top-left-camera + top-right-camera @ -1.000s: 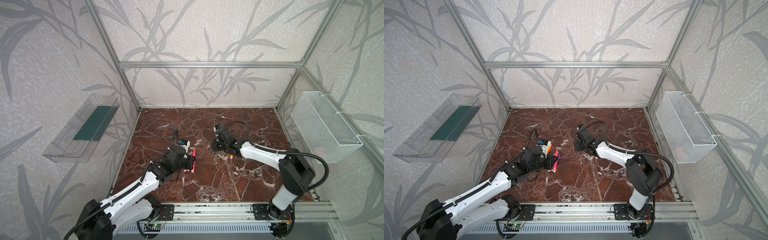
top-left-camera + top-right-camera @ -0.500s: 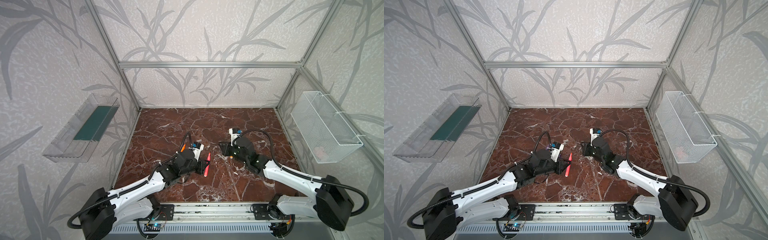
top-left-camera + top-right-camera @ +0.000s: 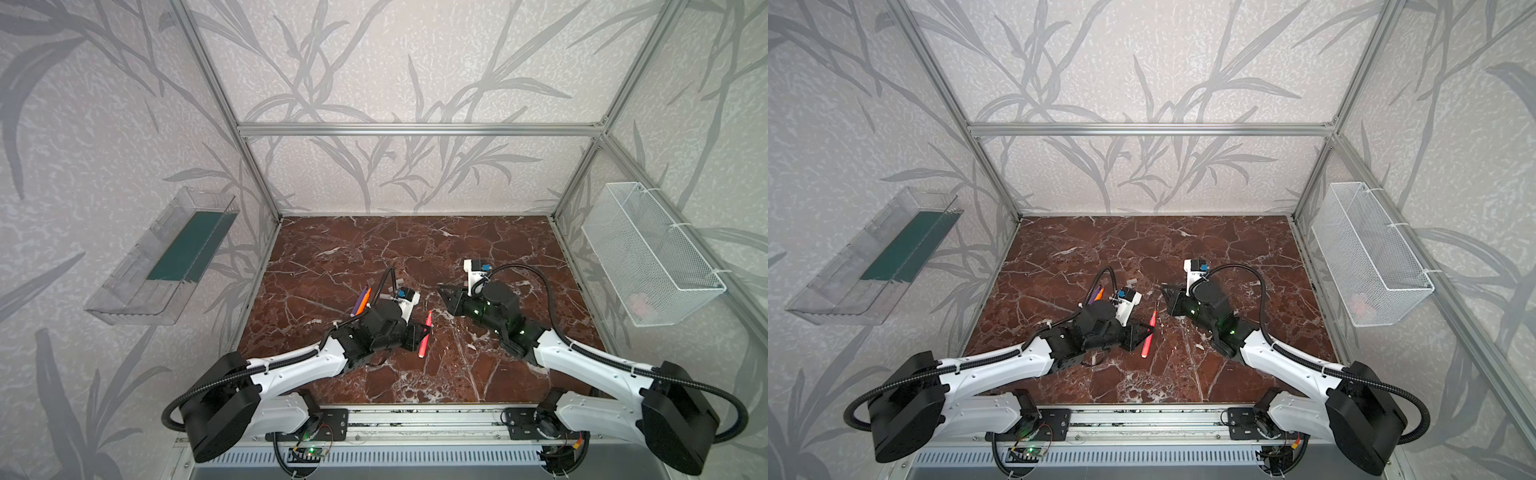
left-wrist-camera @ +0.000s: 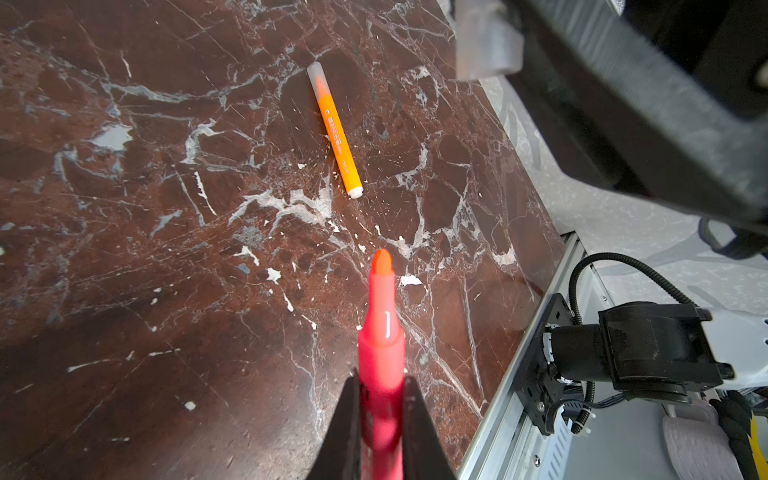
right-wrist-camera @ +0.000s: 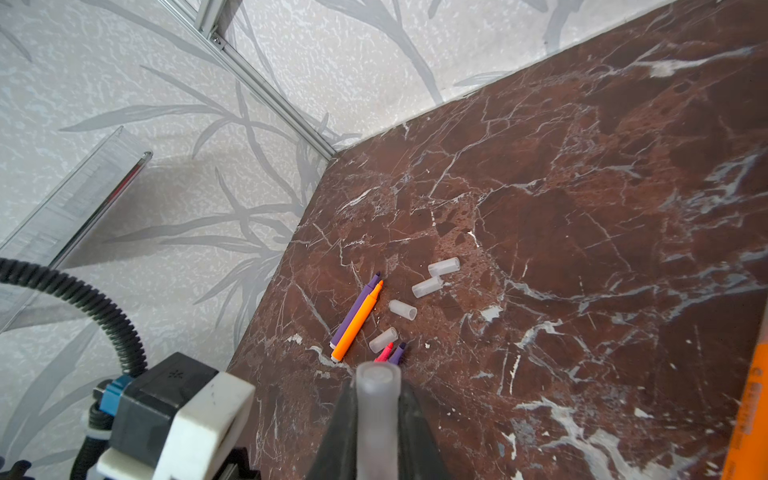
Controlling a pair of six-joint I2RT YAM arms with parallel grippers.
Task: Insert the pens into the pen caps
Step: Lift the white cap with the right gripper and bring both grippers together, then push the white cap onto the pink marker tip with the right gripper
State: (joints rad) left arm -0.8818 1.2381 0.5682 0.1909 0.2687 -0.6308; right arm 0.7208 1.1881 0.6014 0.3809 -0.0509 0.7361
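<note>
Pens and caps are divided between the two claws and the dark red marble worktop (image 3: 374,257). A pink-red pen (image 4: 381,332) is pinched in the left claw (image 4: 382,388). The jaws are clamped tight on its barrel, and its bare pointed tip sticks out ahead. The right claw (image 5: 377,390) is clenched on a frosted cap (image 5: 378,432), whose open end pokes out past the fingertips.

In both top views the two claws face each other near the middle of the worktop. They are close but apart, and the held pen is not in the held cap.

A capped orange pen (image 4: 334,129) lies flat on the marble beyond the held pen's tip, clear of both claws.

Further off, toward the left wall, a purple pen (image 5: 353,311) and an orange pen (image 5: 360,322) lie side by side, touching and uncapped. Four loose caps (image 5: 402,309) are scattered just beside them.

The tips of a second pink-red pen (image 5: 385,352) and a second purple pen (image 5: 398,353) peek out behind the held cap, and the rest of each is hidden. In the top views the left arm's cable covers part of this cluster, so the caps there are hard to make out. An orange barrel (image 5: 748,415) is cut off at the edge of the right wrist view.
</note>
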